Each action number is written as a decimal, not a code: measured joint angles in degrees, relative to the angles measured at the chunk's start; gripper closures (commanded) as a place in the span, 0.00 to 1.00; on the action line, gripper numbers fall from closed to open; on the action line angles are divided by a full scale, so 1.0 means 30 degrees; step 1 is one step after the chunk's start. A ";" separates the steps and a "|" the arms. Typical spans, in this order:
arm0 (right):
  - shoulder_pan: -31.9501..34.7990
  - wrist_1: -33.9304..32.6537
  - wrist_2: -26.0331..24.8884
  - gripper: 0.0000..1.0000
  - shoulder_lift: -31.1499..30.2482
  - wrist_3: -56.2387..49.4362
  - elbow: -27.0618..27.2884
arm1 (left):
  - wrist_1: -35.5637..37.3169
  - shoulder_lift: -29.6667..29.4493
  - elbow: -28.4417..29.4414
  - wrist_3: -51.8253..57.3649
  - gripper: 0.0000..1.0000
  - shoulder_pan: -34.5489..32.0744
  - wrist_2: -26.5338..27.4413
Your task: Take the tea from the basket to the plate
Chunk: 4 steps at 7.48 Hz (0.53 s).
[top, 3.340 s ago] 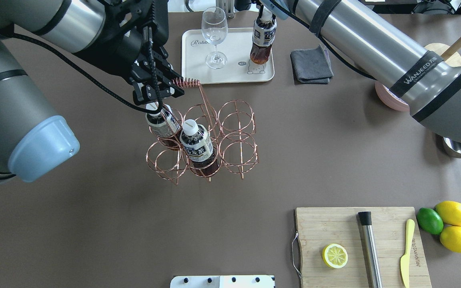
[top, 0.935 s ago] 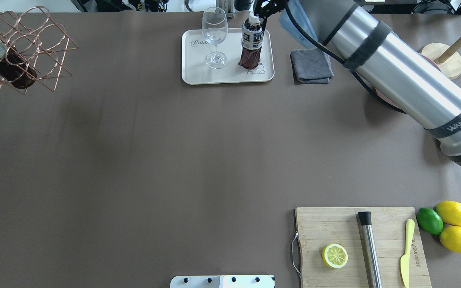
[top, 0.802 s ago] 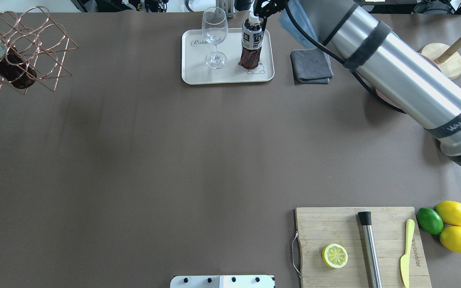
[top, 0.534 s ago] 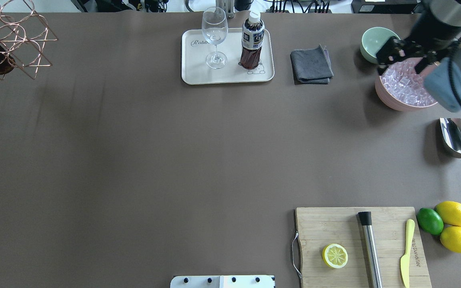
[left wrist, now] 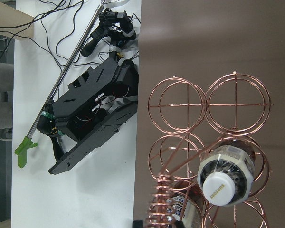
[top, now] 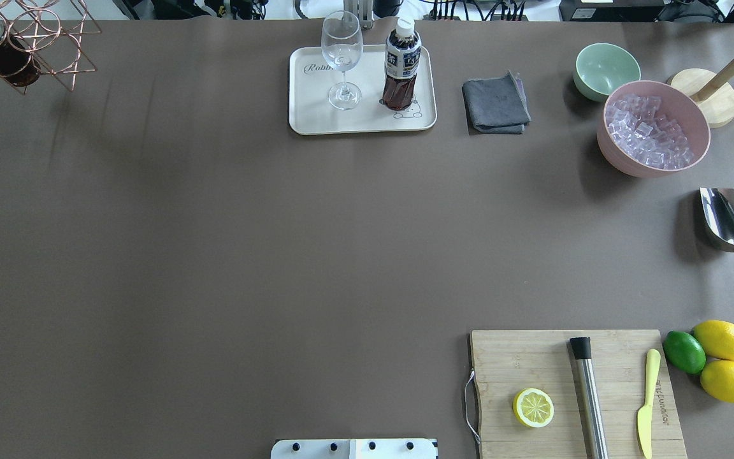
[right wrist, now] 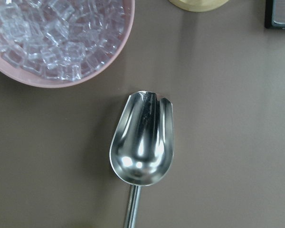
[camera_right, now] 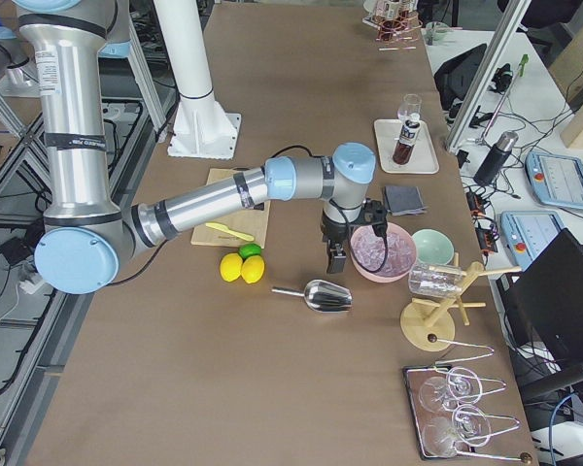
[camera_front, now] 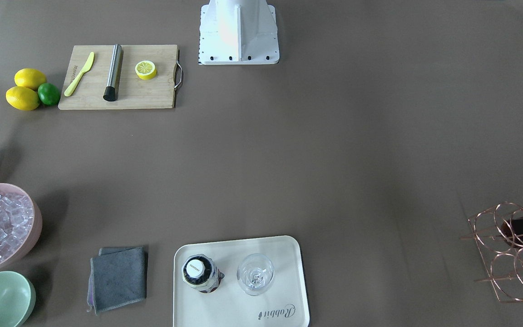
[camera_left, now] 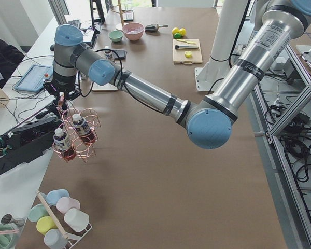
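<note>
**Left gripper at the table's far edge with the basket; tea on the plate**

The left gripper [camera_left: 62, 101] hangs over the table's far edge on the robot's left. The basket [camera_left: 89, 148] is directly below it, coiled handle uppermost. The fingers pinch the handle. The basket sits tilted and holds two bottles [camera_left: 62, 144].

The right gripper [camera_right: 336, 254] points down between the pink bowl of ice [camera_right: 384, 250] and the steel scoop [camera_right: 316, 296]. It shows no contact with either, and its fingers stand wide open.

The tea [top: 401, 67] stands upright on the plate [top: 316, 118], over the bear drawing and just beside a wine glass [top: 341, 60]. The plate lies against the far edge, with a folded grey cloth [top: 496, 105] near it.

A wide stretch of matte brown tabletop [top: 278, 255] runs from the plate to the robot's base [camera_front: 239, 32]. The cutting board [top: 615, 357] lies beside the base on the robot's right, with lemons and a lime [top: 684, 352] at the board's right edge.

Past the far edge stands a white bench [left wrist: 76, 190] carrying black equipment and cables.
</note>
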 measured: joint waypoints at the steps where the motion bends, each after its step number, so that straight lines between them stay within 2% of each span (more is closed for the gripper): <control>1: 0.0645 0.0014 -0.0024 0.00 -0.0797 -0.1166 -0.0192 | -0.0654 -0.0288 0.0612 -0.0489 1.00 0.0407 0.0738; 4: 0.3257 0.0228 -0.0014 0.00 -0.1369 -0.5013 -0.2819 | -0.2415 -0.1150 0.2545 -0.1439 1.00 0.1539 0.2397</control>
